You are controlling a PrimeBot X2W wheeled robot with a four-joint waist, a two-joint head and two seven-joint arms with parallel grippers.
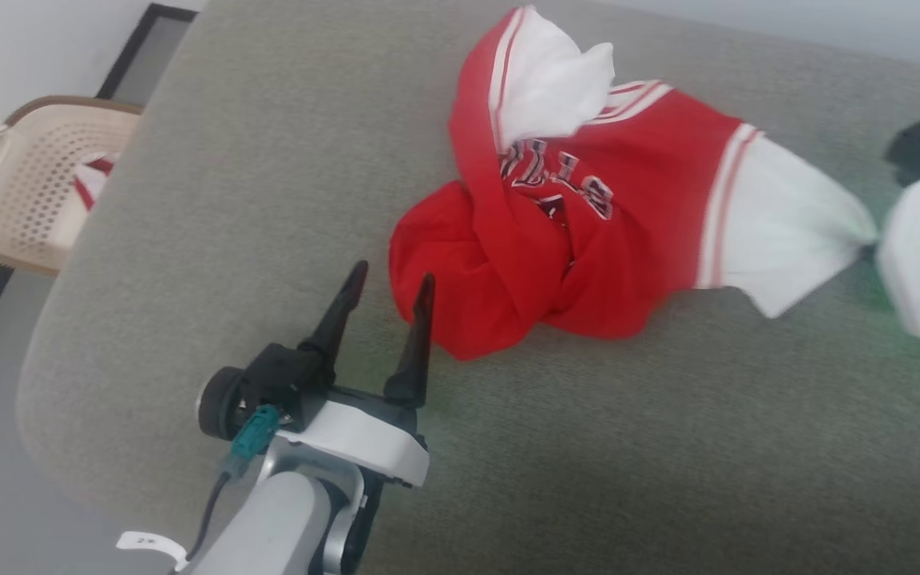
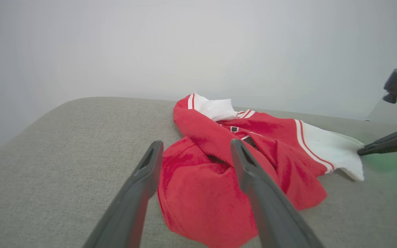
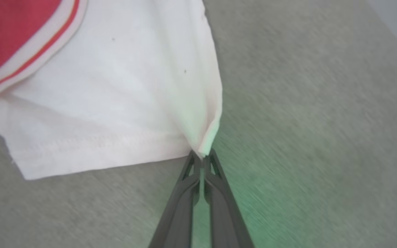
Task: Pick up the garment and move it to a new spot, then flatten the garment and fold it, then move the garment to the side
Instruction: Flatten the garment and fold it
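Open grey surface around garment

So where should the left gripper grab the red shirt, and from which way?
Probably the bunched red end of the shirt, coming in low from the side of the left gripper. That lump lies before its open jaws and bulges up off the cushion, and it is the far end from the white corner the right gripper pinches.

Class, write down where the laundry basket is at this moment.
In the head view, the basket stands on the floor at the far left, beside the grey upholstered surface, well left of the garment.
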